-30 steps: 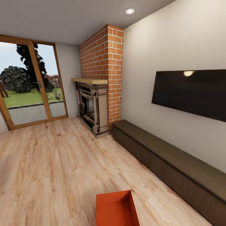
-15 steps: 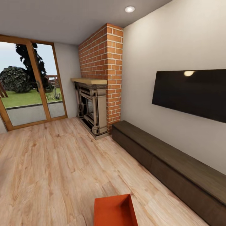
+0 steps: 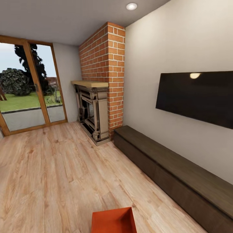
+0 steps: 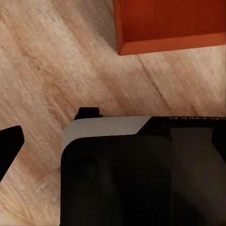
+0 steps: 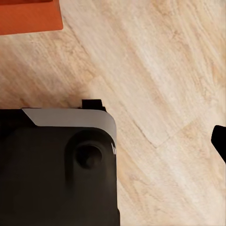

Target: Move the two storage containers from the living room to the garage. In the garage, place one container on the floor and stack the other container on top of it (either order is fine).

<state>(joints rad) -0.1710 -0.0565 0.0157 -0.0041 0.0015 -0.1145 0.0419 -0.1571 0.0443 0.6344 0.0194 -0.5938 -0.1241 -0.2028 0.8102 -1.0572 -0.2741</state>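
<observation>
You are over one orange bin [image 3: 113, 221] on the wood floor [image 3: 48, 174] (living room); either hand's opening cannot be told.

Storage container [image 3: 113, 221] on the plank floor [image 3: 55, 174], foreground centre. Cabinet [image 3: 174, 170] along the right wall, below the TV [image 3: 197, 97]; fireplace [image 3: 94, 111] behind it; glass doors [image 3: 27, 89] far left.
</observation>
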